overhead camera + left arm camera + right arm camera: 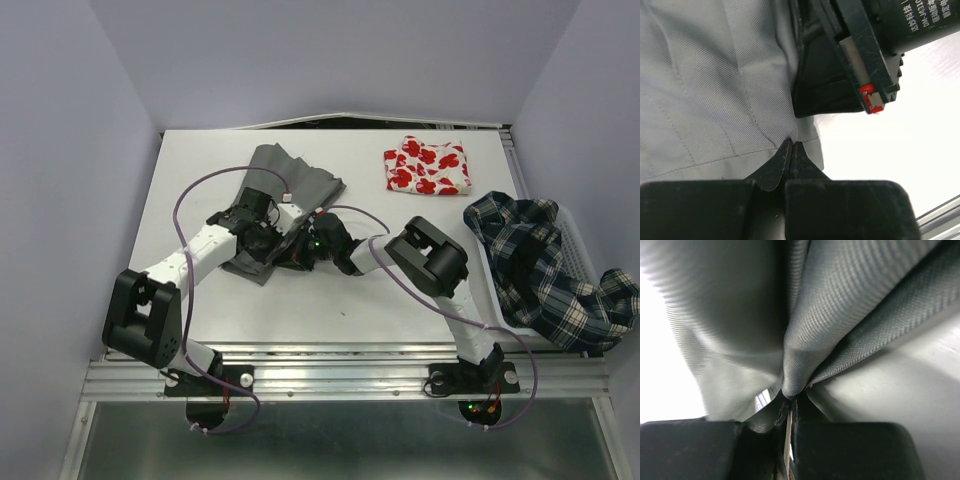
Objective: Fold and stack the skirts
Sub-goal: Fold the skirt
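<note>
Left fingers (771,172) and right fingers (807,415) pinch the grey skirt (300,180); plaid skirt (530,270) drapes basket (585,250).

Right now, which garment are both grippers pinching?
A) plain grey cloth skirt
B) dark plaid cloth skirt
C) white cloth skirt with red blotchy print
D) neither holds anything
A: the left gripper and right gripper are each shut on a fold of the plain grey cloth skirt; the red-print skirt and plaid skirt lie apart, untouched.
</note>
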`<control>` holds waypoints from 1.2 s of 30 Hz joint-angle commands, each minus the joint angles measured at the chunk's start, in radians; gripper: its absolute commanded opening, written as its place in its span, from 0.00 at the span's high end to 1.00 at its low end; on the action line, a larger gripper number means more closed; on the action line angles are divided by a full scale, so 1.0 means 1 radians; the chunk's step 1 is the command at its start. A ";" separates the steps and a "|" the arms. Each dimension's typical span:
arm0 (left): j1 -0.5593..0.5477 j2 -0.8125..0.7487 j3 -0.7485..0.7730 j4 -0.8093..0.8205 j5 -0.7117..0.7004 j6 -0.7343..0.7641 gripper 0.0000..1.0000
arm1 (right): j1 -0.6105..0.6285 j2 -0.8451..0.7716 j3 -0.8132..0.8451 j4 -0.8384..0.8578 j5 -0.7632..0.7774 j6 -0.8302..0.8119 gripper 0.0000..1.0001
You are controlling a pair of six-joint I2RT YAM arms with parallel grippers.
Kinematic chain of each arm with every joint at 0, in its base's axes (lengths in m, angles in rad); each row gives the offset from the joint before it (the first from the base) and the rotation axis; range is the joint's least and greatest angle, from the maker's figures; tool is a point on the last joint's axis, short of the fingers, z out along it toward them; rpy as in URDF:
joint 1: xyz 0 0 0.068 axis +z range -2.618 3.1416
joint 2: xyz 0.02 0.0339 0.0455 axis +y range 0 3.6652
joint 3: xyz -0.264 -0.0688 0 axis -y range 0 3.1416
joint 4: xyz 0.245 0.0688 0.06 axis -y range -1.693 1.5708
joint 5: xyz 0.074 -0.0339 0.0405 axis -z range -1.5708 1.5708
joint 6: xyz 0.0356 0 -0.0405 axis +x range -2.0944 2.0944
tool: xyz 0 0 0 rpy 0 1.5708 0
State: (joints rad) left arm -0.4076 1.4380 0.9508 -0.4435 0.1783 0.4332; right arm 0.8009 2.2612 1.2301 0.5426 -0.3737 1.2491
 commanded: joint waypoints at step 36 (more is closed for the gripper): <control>0.001 0.285 0.040 -0.089 0.188 0.035 0.96 | -0.273 -0.183 0.236 -0.495 -0.066 -0.576 0.74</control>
State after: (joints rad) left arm -0.4019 1.7000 1.0233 -0.4671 0.3180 0.4557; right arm 0.5140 2.0869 1.3384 0.0471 -0.4049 0.7666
